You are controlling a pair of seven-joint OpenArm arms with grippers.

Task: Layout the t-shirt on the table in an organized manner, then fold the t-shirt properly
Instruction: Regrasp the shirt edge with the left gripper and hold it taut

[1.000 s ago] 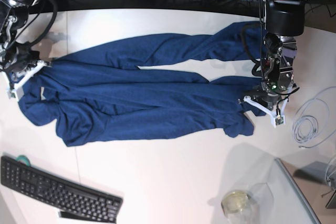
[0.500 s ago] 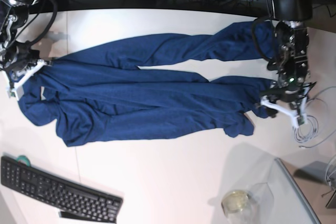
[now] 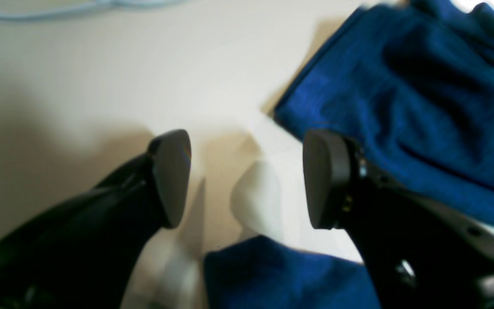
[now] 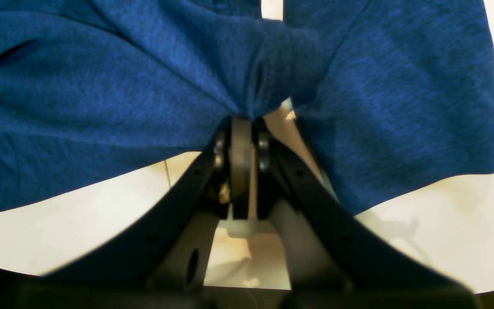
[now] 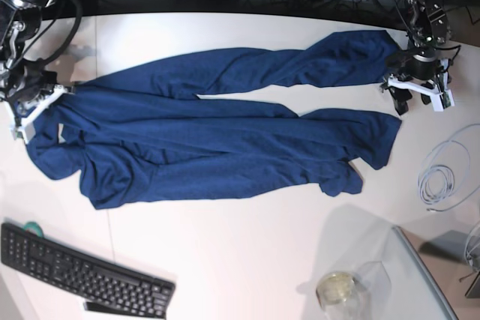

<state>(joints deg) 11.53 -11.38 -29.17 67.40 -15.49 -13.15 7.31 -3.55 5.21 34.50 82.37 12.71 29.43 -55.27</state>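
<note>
While my right pincer [image 4: 242, 128] clamps a bunched fold of the shirt [image 5: 217, 133] at one end, pinning that side against the white table [image 5: 247, 260], my left pincer [image 3: 247, 178] hangs with its jaws parted over bare tabletop at the other end, gripping nothing. In the left wrist view, blue cloth lies just beside one finger [image 3: 322, 178] and below the gap, but none sits between the pads. The overhead view shows the shirt stretched long across the middle of the table, twisted and rumpled, split into two bands towards my left pincer's side, where the upper band ends just beside that pincer. I judge the anchoring grip is there to keep one end from sliding while the other is drawn out flat; the spreading stage looks far from done, and no folding has begun. My left pincer seems placed to take the nearby upper corner. A keyboard [image 5: 82, 271] and a coiled cable [image 5: 442, 177] lie well clear of the cloth.
</note>
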